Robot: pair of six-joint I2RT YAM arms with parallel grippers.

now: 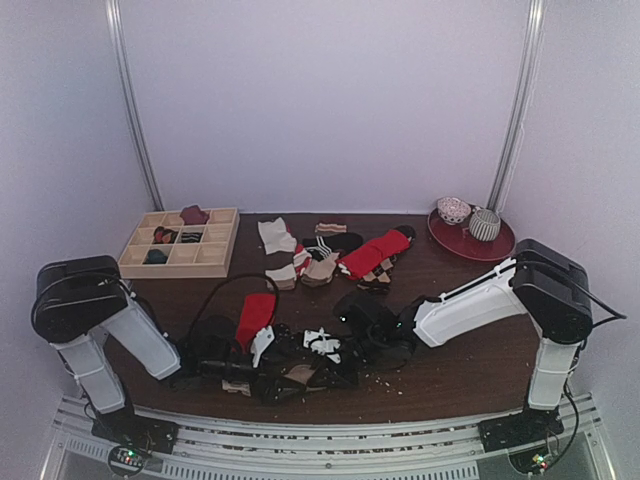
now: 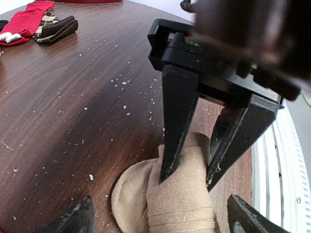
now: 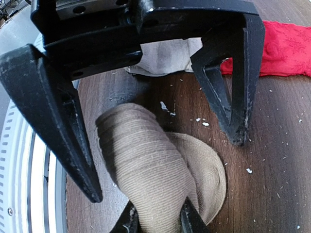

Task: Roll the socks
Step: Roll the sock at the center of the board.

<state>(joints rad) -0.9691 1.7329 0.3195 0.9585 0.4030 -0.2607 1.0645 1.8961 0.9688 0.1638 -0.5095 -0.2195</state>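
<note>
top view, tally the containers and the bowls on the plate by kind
wooden divided tray: 1
red plate: 1
bowls on the plate: 2, a patterned bowl and a grey striped bowl
total: 4

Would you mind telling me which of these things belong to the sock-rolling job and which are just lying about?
Job in hand:
- tan sock, pinched by the right gripper
- red sock with cream end

Lying about:
- all-red sock and checked sock
- loose socks mid-table
- wooden tray
- red plate with patterned bowls
</note>
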